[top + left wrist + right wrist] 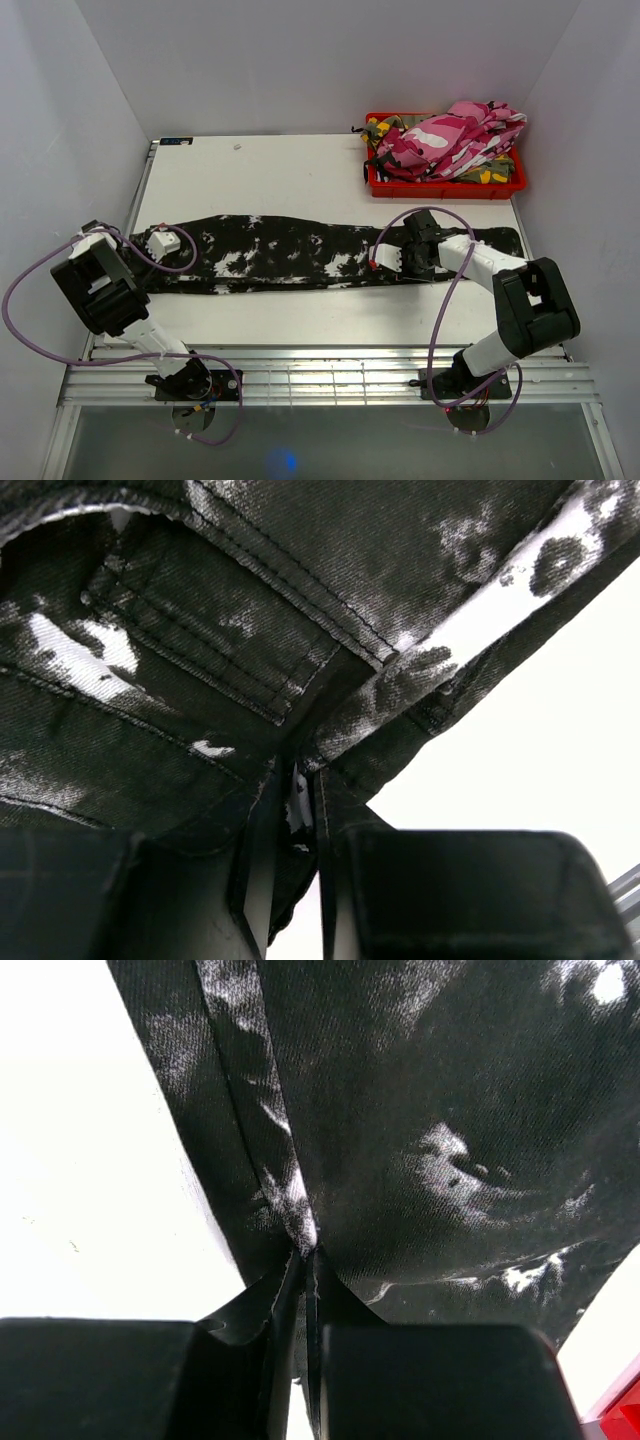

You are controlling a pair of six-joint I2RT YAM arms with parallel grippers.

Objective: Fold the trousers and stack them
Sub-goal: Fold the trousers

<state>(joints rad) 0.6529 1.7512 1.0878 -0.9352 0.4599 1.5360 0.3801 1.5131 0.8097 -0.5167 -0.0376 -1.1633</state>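
The black trousers with white splotches [290, 252] lie stretched flat, left to right, across the middle of the table. My left gripper [160, 242] is at their left end and is closing on a fold of the cloth by the seams, as the left wrist view [300, 780] shows with the cloth [200, 610] filling the frame. My right gripper [383, 258] is over the right part of the trousers, shut on a pinched ridge of cloth [303, 1255] with the fabric [450, 1110] above it. The far right end of the legs lies past the right arm.
A red bin [440, 190] stands at the back right with pink-white camouflage trousers [455, 135] heaped in it and green-yellow camouflage cloth [378, 128] under them. White table [280, 180] shows behind the black trousers. Grey walls close in on both sides.
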